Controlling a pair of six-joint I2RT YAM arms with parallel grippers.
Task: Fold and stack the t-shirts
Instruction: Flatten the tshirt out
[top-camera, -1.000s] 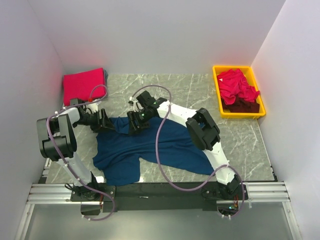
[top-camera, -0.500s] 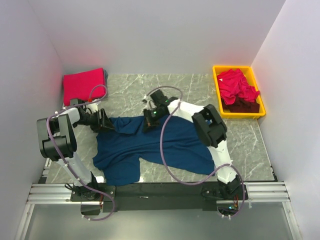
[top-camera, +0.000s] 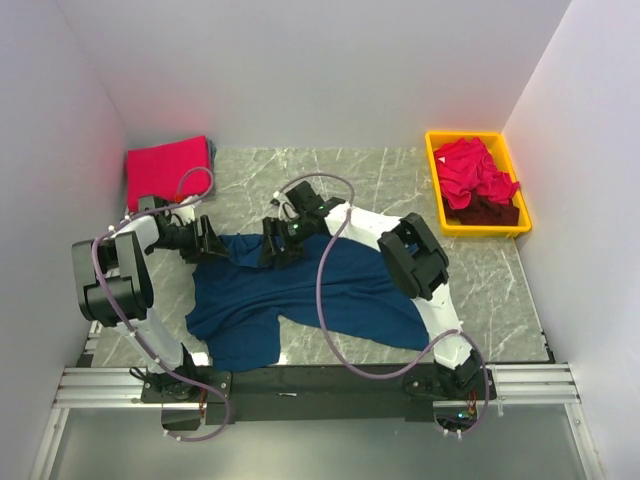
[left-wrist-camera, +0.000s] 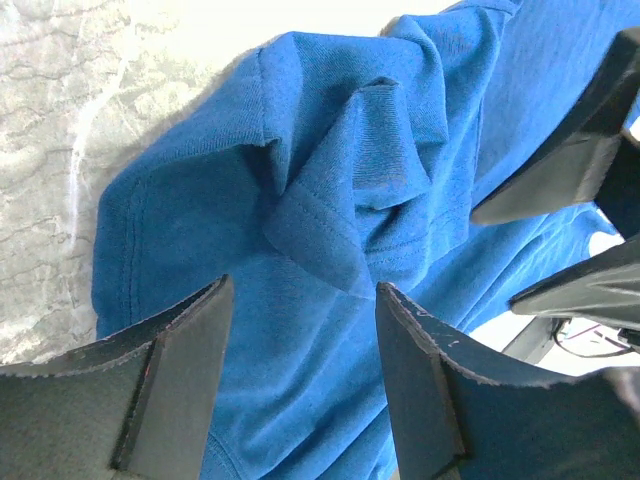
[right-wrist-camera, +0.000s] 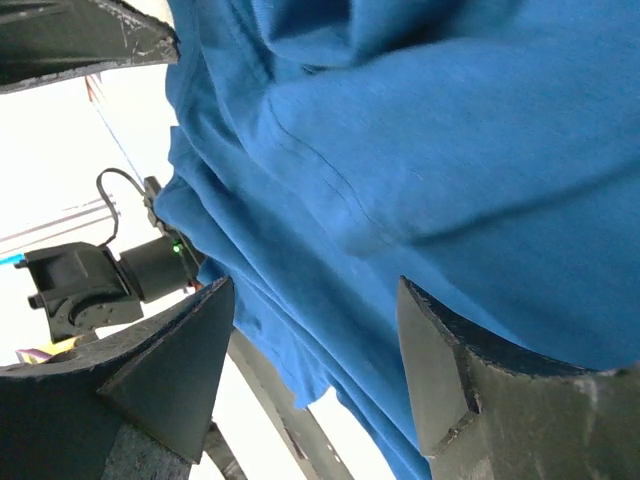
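Marble table (top-camera: 380, 180): yellow bin (top-camera: 487, 231) holds red-pink t-shirts (top-camera: 475, 170) and maroon t-shirt (top-camera: 490, 211).

Spread shirt (top-camera: 330, 290) near-centre on the table (top-camera: 400, 190) — folded stack (top-camera: 168, 168) far left, heaped shirts (top-camera: 475, 172) in bin (top-camera: 486, 231) far right

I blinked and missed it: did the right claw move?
Yes. The right gripper swung right toward the yellow bin, then came back left, away from it.

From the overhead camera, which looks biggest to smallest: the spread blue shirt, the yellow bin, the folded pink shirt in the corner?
1. navy blue cloth t-shirt, spread out
2. yellow rectangular plastic bin
3. folded red-pink cloth shirt, only a little smaller than the bin
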